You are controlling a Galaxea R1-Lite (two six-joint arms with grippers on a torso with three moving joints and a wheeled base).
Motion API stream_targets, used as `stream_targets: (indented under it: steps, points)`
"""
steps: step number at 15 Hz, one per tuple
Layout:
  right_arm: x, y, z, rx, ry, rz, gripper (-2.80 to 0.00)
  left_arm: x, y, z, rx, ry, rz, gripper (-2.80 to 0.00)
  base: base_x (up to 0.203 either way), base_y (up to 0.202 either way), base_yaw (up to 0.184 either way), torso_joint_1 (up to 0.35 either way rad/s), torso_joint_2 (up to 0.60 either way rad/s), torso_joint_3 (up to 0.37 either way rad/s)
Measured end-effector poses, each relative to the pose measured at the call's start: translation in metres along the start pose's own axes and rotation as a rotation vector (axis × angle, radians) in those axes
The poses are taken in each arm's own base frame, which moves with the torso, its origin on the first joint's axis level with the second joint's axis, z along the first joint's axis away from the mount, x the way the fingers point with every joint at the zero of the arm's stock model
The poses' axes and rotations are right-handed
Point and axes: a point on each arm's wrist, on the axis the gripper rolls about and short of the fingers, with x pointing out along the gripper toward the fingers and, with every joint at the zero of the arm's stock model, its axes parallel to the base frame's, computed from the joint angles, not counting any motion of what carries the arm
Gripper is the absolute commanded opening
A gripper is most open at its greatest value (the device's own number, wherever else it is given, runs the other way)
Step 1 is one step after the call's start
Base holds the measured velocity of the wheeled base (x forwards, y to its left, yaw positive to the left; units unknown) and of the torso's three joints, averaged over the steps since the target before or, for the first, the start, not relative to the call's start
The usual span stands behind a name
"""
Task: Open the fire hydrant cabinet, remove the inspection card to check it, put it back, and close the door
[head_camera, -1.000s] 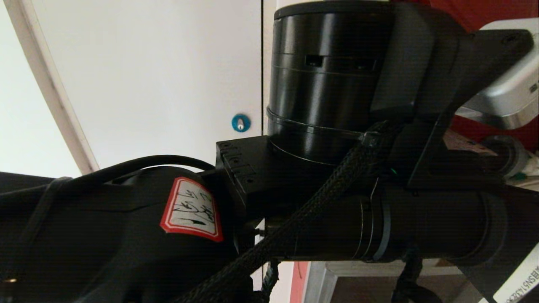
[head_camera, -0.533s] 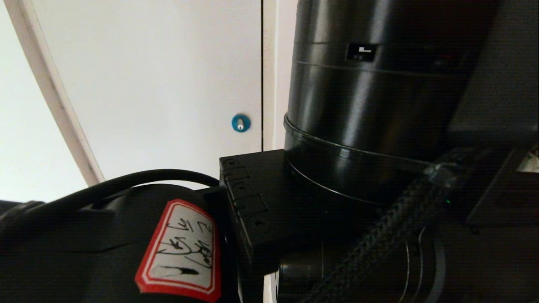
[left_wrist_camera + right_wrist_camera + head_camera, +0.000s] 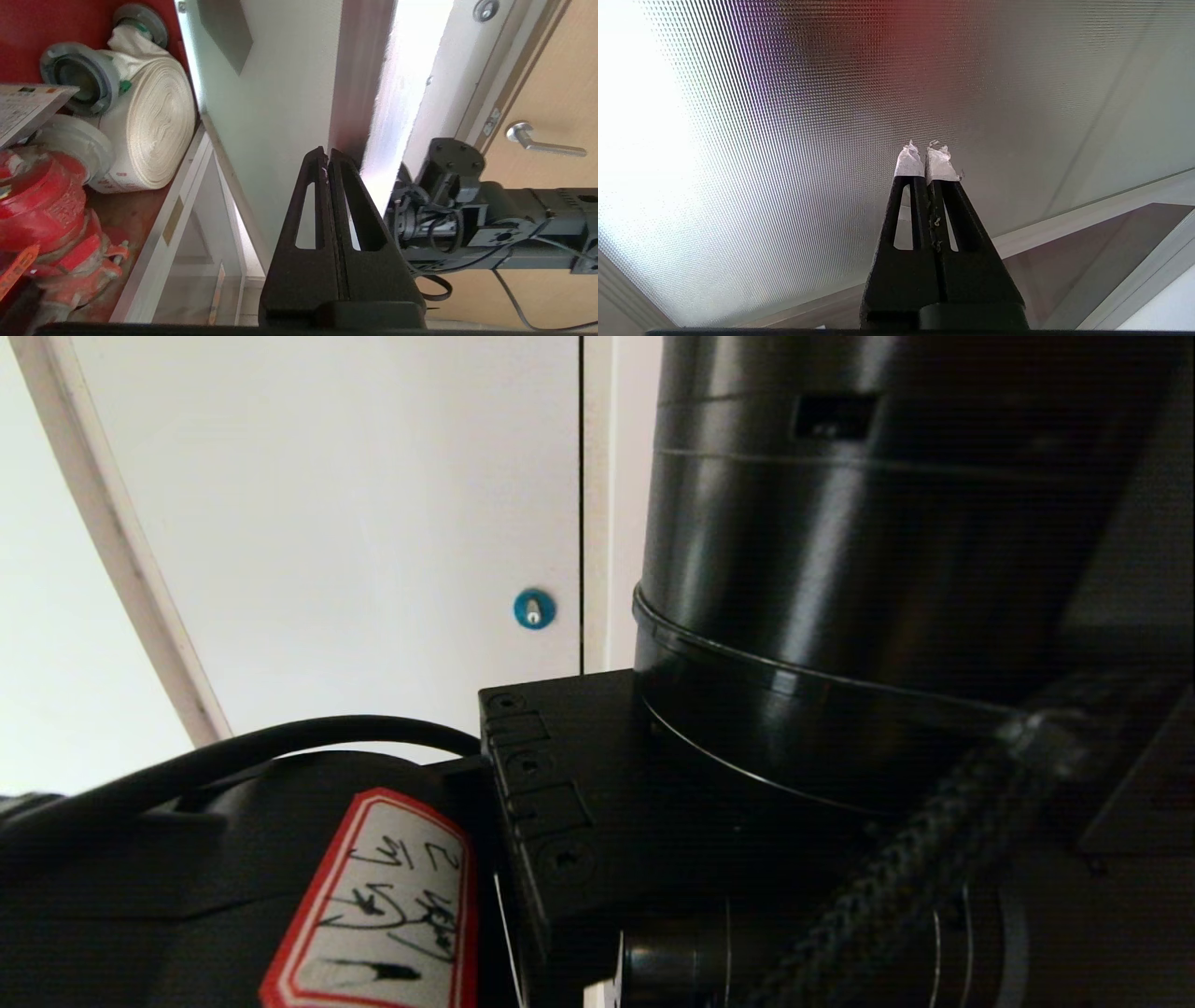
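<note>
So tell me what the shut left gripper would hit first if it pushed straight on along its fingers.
Probably the open door: the left gripper points, fingers together, at the pale inner face of the silver-framed glass door near its metal edge. Depth is unclear, so contact distance can't be judged.

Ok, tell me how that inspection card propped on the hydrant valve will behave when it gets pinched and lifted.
The inspection card looks like a thin printed sheet, so it is probably light and may flex or droop if pinched at one edge. It lies tilted on the red hydrant valve beside the rolled hose, apparently loose, so a nudge could slide it off.
</note>
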Motion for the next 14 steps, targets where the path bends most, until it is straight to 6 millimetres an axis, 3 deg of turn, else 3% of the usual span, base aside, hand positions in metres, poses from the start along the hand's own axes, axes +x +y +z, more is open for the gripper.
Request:
stream_targets:
  steps: [9,14]
  points:
    - [0.0,0.0,0.0,0.0,0.0,0.0,-2.8,0.0,-0.013,0.001,0.0,-0.002,-0.013,-2.8,0.0,0.0,0.0,0.0,0.0,0.0]
    - [0.0,0.0,0.0,0.0,0.0,0.0,-2.8,-0.001,-0.008,-0.006,-0.007,0.023,0.042,-2.8,0.0,0.0,0.0,0.0,0.0,0.0]
